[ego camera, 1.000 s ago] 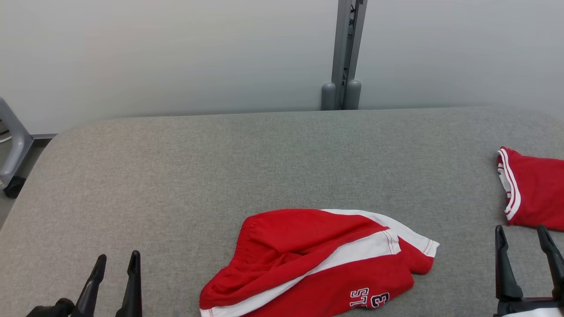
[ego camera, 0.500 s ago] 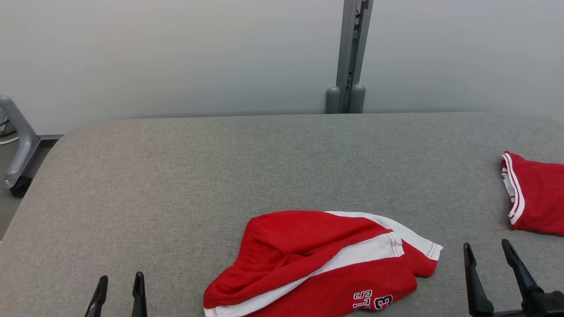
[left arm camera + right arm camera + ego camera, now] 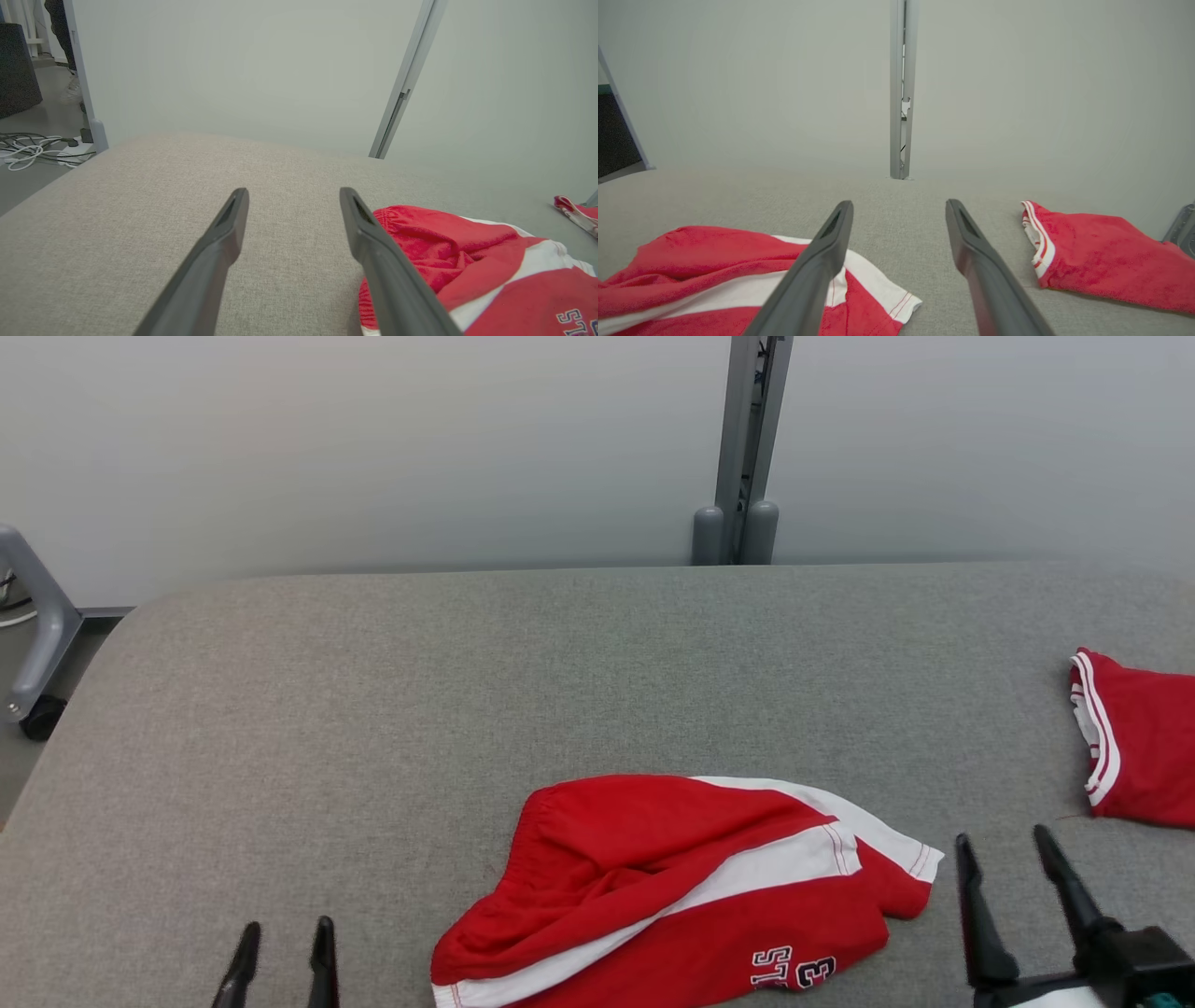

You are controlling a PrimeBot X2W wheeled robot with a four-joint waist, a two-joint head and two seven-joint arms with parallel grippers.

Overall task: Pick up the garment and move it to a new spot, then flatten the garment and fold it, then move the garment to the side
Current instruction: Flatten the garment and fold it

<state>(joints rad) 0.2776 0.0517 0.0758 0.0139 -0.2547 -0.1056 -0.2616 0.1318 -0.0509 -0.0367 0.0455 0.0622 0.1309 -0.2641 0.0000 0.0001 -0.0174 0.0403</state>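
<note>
A crumpled red garment [image 3: 672, 887] with white stripes and dark lettering lies at the front middle of the grey padded table [image 3: 467, 672]. It also shows in the left wrist view, garment [image 3: 467, 252], and in the right wrist view, garment [image 3: 691, 266]. My left gripper [image 3: 285, 938] stands open at the lower left, apart from the cloth. To the right of the cloth's white hem my right gripper [image 3: 1001, 845] stands open with nothing between its fingers. In the wrist views the left gripper [image 3: 294, 196] and the right gripper [image 3: 899, 207] hold nothing.
A second red garment [image 3: 1134, 747] with white trim lies at the table's right edge, also seen as the red garment [image 3: 1092, 247]. A grey post [image 3: 742, 448] stands behind the table against the pale wall. A grey wheeled frame [image 3: 33, 644] and cables [image 3: 32, 151] are off the left side.
The head view has shifted a little. My right gripper has moved left, toward the crumpled garment. My left gripper has sunk lower in the picture. Both stay open and the garments lie as before.
</note>
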